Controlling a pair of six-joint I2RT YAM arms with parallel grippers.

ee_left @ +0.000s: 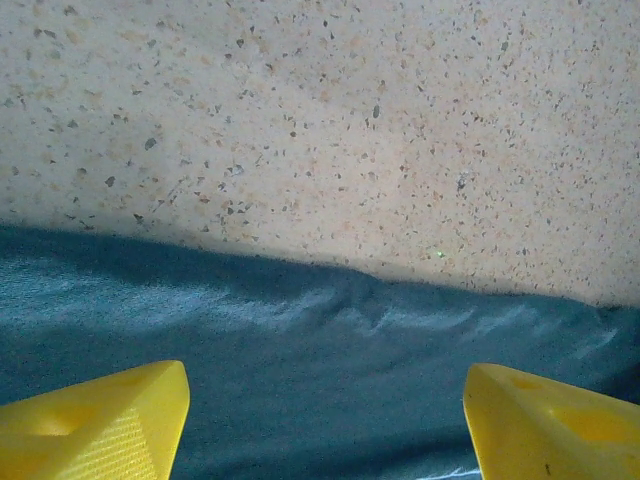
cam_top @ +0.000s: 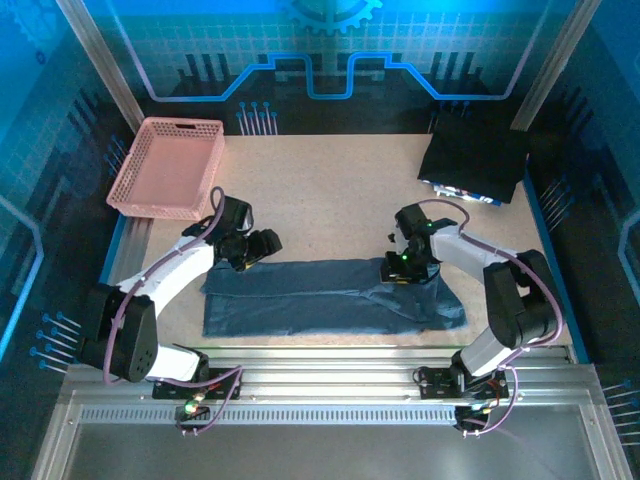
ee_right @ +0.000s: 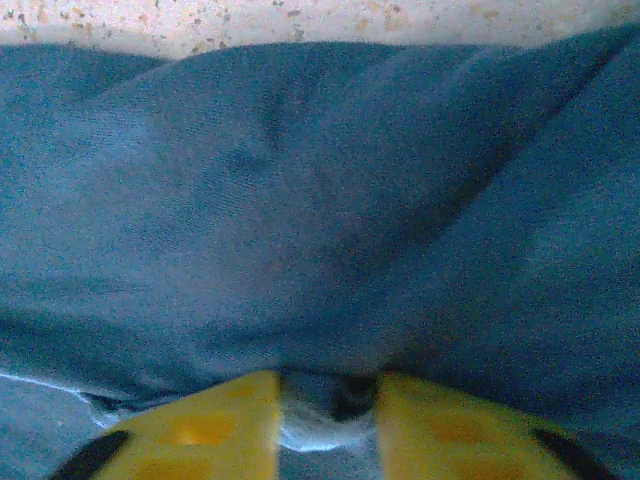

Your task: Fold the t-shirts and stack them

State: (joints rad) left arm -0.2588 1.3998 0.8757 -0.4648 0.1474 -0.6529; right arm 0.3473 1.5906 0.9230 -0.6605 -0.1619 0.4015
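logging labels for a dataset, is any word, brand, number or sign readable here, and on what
No text can be read here.
trousers: plain, no print; the pale bit at their edge in the right wrist view is too blurred to tell whether it is a label.
basket: no label.
backdrop: gear and line drawings, no words.
dark bundle: a light strip on its near edge, too small to read.

Cropped and blurred
Bottom edge crops left gripper (ee_left: 326, 385) and right gripper (ee_right: 328, 385); trouser (ee_right: 300, 200) fold pinched in the right one is blurred
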